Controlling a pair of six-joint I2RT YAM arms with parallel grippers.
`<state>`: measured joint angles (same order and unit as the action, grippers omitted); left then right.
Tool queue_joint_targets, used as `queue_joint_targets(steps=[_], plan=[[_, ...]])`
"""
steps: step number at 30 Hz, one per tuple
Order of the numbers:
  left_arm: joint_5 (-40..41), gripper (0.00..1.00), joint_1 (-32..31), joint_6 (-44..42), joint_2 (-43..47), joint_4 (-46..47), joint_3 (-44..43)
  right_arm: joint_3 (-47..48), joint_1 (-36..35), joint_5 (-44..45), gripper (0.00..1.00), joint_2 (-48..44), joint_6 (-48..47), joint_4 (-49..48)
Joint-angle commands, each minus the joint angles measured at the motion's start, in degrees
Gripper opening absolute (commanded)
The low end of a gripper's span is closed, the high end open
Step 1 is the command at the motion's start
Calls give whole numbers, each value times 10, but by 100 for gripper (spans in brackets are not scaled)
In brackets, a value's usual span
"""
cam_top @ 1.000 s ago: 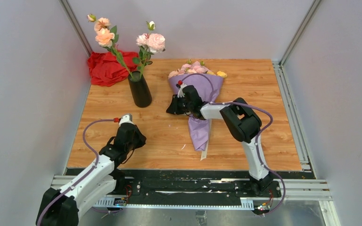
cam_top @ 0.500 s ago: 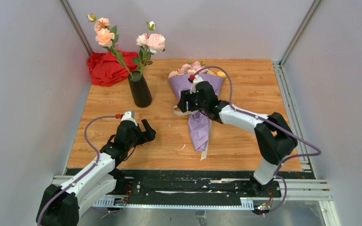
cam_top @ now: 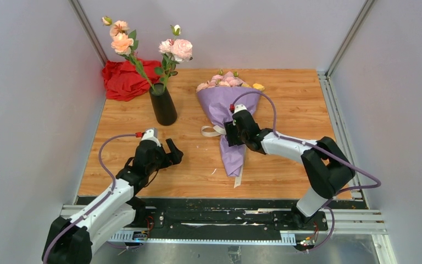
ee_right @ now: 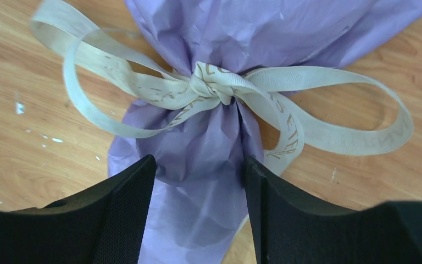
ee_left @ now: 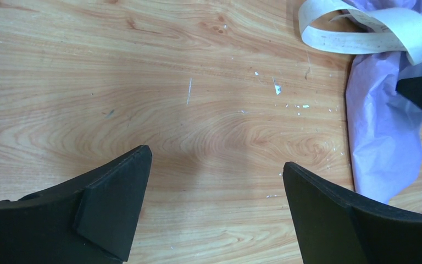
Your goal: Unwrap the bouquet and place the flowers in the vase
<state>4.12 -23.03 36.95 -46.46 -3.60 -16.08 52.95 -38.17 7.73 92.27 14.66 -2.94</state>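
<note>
The bouquet, a lilac paper cone, lies on the wooden table with its tip toward me. The flowers, small pink and yellow blooms, show at its far end. A cream ribbon is knotted in a bow round the narrow part. My right gripper is open just below the knot, its fingers standing on either side of the paper stem; in the top view my right gripper sits over the cone. My left gripper is wide open over bare wood, left of the cone's tip. The black vase stands back left.
The vase holds two taller stems with peach and pink roses. A red cloth lies bunched in the back left corner. Grey walls close in the table on three sides. A ribbon tail trails by the cone's tip.
My right gripper opened and moved from the left of the cone onto its narrow part, toward the tip. My left gripper opened and shifted slightly right.
</note>
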Motion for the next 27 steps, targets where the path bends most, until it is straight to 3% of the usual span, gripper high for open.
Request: queue_joint_targets(steps=[1, 7, 11, 13, 24, 25, 27], plan=[[3, 98, -4, -16, 29, -32, -18, -23, 6, 23, 61, 17, 9, 11], [26, 98, -4, -30, 95, -93, -19, -53, -2, 12, 47, 31, 23, 7], [35, 96, -4, -37, 126, -128, -26, -89, -19, 21, 10, 13, 38, 2], [37, 95, -4, -39, 131, -139, -31, -110, -28, 22, 1, -3, 45, 0], [20, 95, -4, -31, 100, -113, -37, -193, -126, 54, 0, -148, 90, 48], [20, 94, -4, -30, 96, -109, -37, -194, -131, 58, 3, -163, 94, 57], [17, 94, -4, -29, 86, -98, -37, -195, -134, 71, 23, -196, 97, 75]])
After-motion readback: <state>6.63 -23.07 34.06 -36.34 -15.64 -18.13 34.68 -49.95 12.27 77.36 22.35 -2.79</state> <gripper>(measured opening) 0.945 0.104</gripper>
